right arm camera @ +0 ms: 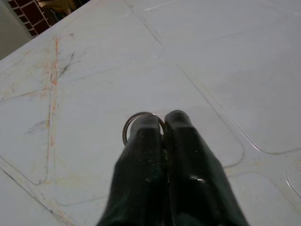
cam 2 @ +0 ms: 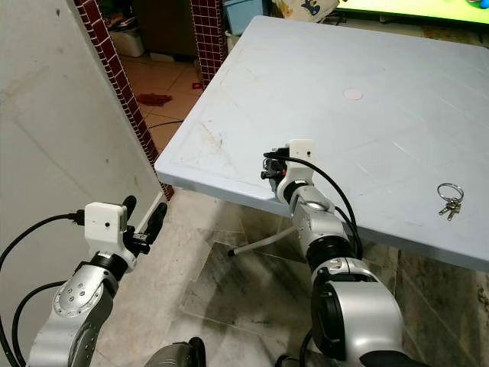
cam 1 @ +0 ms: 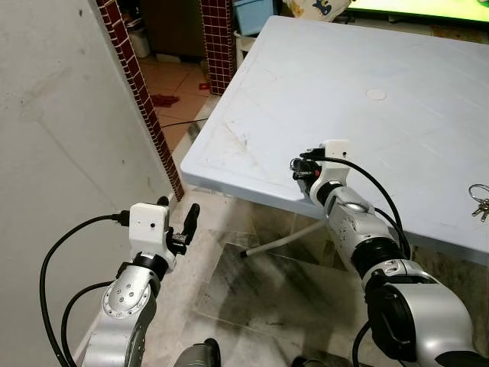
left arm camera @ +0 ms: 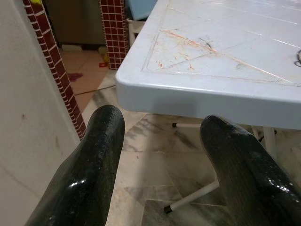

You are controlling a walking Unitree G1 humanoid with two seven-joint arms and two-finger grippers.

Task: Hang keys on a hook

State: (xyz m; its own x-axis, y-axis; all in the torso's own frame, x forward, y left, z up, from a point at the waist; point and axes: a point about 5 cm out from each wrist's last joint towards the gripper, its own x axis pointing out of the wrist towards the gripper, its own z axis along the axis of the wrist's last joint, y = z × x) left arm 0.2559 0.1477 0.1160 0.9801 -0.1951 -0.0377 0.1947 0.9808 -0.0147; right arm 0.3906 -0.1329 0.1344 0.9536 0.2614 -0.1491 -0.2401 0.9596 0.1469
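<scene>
My right gripper hovers low over the pale blue table, close to its front edge, with both fingers pressed together. A thin metal key ring pokes out at the fingertips and looks pinched between them. From the head views this gripper is mostly covered by its white wrist camera. A second bunch of keys on a ring lies flat at the table's right side. My left gripper is open and holds nothing. It sits below and left of the table corner, near the wall.
A white wall with a red-tiled edge strip stands on the left. Beside it, a doorway leads to a tiled floor. A white table leg slants under the table. A dark rectangle is part of the marble floor.
</scene>
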